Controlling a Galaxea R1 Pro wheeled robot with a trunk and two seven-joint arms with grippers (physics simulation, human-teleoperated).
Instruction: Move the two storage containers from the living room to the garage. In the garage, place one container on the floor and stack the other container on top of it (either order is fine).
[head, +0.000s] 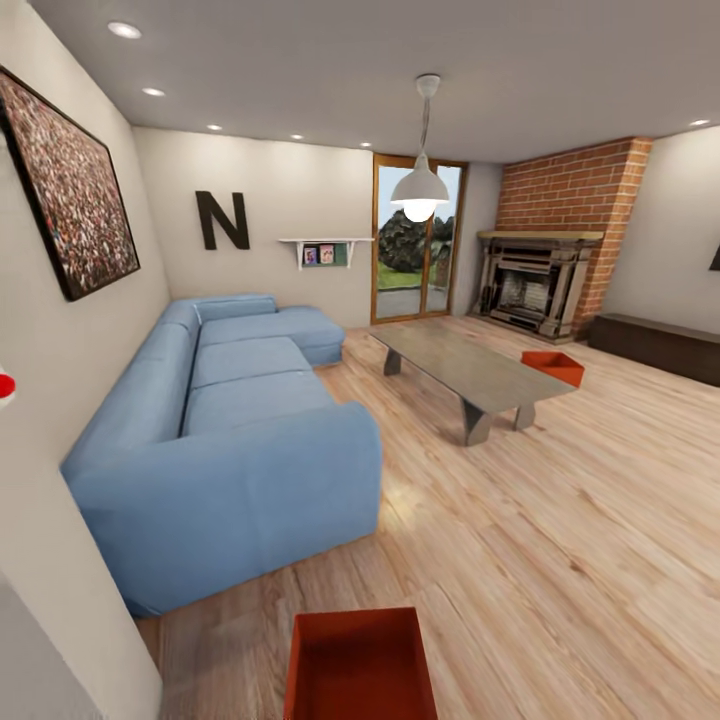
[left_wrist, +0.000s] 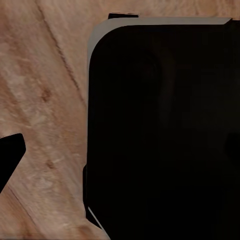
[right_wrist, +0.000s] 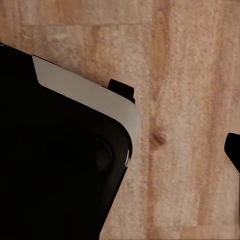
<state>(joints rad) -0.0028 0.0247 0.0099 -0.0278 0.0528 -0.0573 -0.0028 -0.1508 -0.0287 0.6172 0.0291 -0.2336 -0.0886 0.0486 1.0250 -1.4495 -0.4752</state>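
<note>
Orange-red storage containers: near one (head: 360, 665) by sofa (head: 220, 440), far one (head: 553, 367) beside table (head: 465, 368).

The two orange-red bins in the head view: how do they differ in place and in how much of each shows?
The near bin lies on open wood floor close below the camera, past the sofa's end; the far bin sits across the room beside the grey table. The near bin is cut by the picture's bottom edge; the far bin is partly hidden behind the table. Both are orange-red, open-topped and on the floor.
</note>
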